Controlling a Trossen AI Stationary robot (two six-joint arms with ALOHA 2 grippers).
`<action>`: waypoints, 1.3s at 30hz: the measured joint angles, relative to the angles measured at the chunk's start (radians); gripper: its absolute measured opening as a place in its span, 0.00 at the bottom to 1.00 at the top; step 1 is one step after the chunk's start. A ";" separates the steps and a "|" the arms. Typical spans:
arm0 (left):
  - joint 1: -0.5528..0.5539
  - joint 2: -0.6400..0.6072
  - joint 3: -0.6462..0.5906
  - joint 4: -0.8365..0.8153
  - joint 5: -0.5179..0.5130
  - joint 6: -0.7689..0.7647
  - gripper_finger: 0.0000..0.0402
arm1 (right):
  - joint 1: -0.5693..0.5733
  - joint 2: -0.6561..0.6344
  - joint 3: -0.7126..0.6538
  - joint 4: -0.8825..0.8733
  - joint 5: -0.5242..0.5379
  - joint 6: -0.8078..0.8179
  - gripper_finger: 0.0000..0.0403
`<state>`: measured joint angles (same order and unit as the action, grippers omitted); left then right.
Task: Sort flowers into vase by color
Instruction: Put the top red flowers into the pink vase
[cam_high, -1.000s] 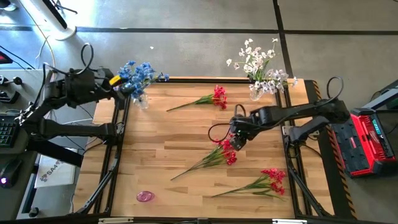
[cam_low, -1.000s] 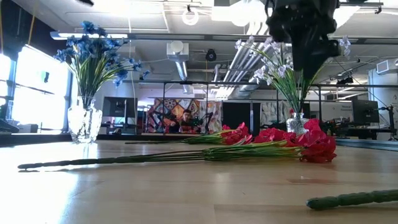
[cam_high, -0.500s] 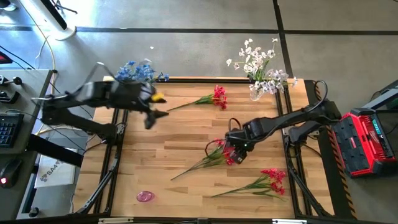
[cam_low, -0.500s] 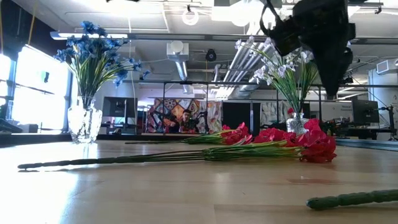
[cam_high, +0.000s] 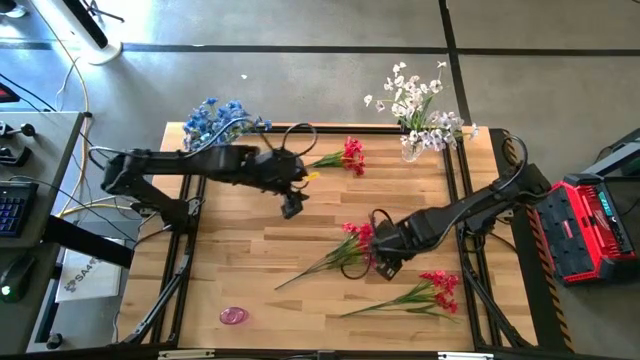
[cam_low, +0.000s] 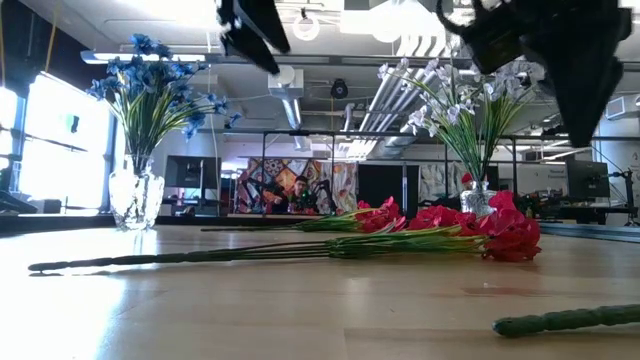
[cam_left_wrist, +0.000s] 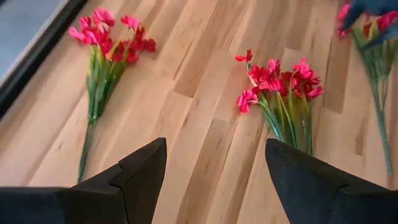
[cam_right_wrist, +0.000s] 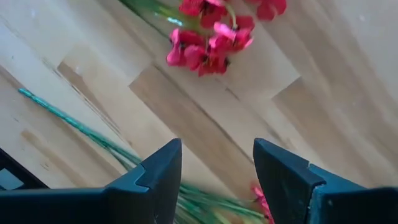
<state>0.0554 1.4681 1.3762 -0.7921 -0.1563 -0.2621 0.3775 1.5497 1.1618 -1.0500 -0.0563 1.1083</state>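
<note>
On the wooden table (cam_high: 250, 250) lie 3 loose red sprays. The far red spray (cam_high: 340, 157) rests near the back edge, its blossoms pointing toward the white bunch. The middle red spray (cam_high: 345, 248) lies diagonally across the centre, blossoms to the right. The near red spray (cam_high: 425, 293) lies close to the front right corner, stem trailing off to the left.

The blue flowers (cam_high: 220, 118) stand in a glass vase (cam_low: 136, 198) at the back left corner, and the white flowers (cam_high: 418, 100) stand in another glass vase (cam_high: 411, 150) at the back right corner, both hard against the table's rim. A small pink object (cam_high: 233, 315) sits near the front left edge (what it is cannot be told).

The left gripper (cam_high: 293, 203) reaches in from the left side and hangs over bare wood between the far and middle sprays; its wrist view shows the 2 dark fingers (cam_left_wrist: 140, 174) spread wide with nothing between them. The right gripper (cam_high: 385, 262) reaches in from the right edge and hovers just beside the middle spray's blossoms, between that spray and the near one; its fingers (cam_right_wrist: 155, 177) are likewise parted and empty.

The widest stretch of uncluttered wood is the left half of the table, from the left gripper down to the front edge.
</note>
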 joint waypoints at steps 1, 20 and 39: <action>0.015 0.016 0.000 0.009 0.019 0.010 0.65 | 0.014 0.000 0.000 0.001 0.005 0.018 0.47; 0.368 0.359 0.000 0.188 0.235 0.258 0.65 | 0.148 0.000 0.000 0.004 0.133 0.272 0.47; 0.451 0.578 0.071 0.267 0.170 0.180 0.62 | 0.091 0.000 0.000 0.019 0.142 0.304 0.47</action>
<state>0.5060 2.0464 1.4467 -0.5255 0.0133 -0.0819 0.4685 1.5497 1.1618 -1.0309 0.0853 1.4126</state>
